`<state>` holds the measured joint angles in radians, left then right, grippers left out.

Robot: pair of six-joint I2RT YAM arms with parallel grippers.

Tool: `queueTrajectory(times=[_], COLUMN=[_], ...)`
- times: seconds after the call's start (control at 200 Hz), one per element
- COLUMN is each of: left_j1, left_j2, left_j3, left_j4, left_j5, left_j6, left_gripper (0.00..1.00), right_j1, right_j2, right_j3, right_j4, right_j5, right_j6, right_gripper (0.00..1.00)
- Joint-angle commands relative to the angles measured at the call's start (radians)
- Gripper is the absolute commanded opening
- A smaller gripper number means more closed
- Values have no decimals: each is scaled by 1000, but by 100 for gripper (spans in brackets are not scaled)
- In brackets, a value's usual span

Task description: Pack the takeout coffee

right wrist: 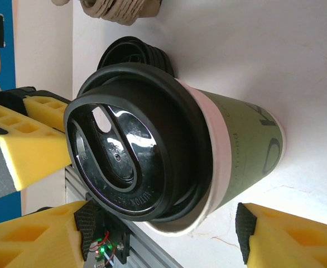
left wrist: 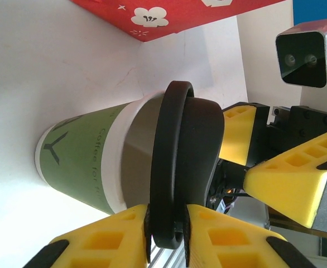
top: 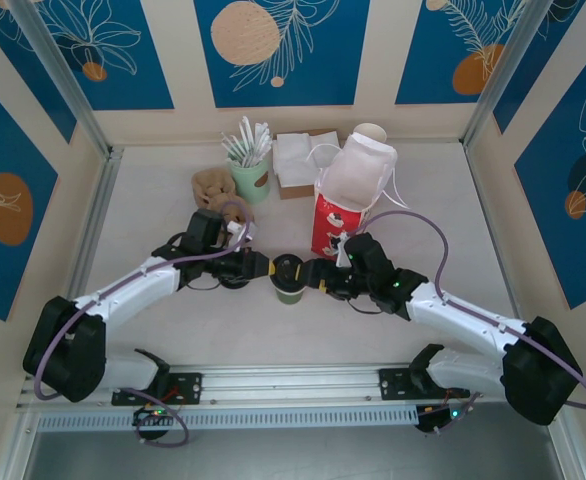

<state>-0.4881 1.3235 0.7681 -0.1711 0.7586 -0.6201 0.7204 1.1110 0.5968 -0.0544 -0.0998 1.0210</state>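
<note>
Where the left jaws come at it from 9 o'clock, they stand narrow astride the rim of the black lid; whether they pinch it cannot be told. The right jaws, at 3 o'clock, gape wide, tips just beside that lid, holding nothing. Between both, the takeout coffee stands upright on the desk. A black disc lies just beside it at 9 o'clock, the red bag near at 1 o'clock. Toward 6 o'clock open desk runs to the near rail.

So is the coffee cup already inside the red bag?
No, the coffee cup stands on the table just in front of the red bag, outside it.
</note>
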Motion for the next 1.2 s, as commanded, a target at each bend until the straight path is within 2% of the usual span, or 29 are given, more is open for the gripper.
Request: queueTrajectory(times=[0.0, 0.615, 0.705, 0.815, 0.96, 1.065, 1.195], left_j1=[16, 16, 16, 16, 16, 15, 14], left_j2=[15, 22, 15, 0, -16, -31, -47], left_j3=[-12, -15, -12, -6, 9, 23, 48], left_j4=[4, -28, -39, -63, -84, -92, -114], left_j5=[13, 15, 15, 8, -7, -18, -47], left_j6=[22, 55, 63, 80, 95, 101, 108], left_gripper=[23, 28, 32, 43, 48, 58, 65], right_j1=[8, 11, 11, 11, 13, 14, 19], right_j2=[3, 19, 24, 31, 44, 48, 48], right_j3=[34, 52, 56, 63, 75, 80, 85], right_j4=[19, 13, 9, 5, -6, -14, -25], right_j5=[27, 51, 54, 57, 58, 60, 63], right_j6=[-14, -26, -31, -35, -42, -45, -49], right_gripper=[70, 71, 71, 71, 71, 71, 71])
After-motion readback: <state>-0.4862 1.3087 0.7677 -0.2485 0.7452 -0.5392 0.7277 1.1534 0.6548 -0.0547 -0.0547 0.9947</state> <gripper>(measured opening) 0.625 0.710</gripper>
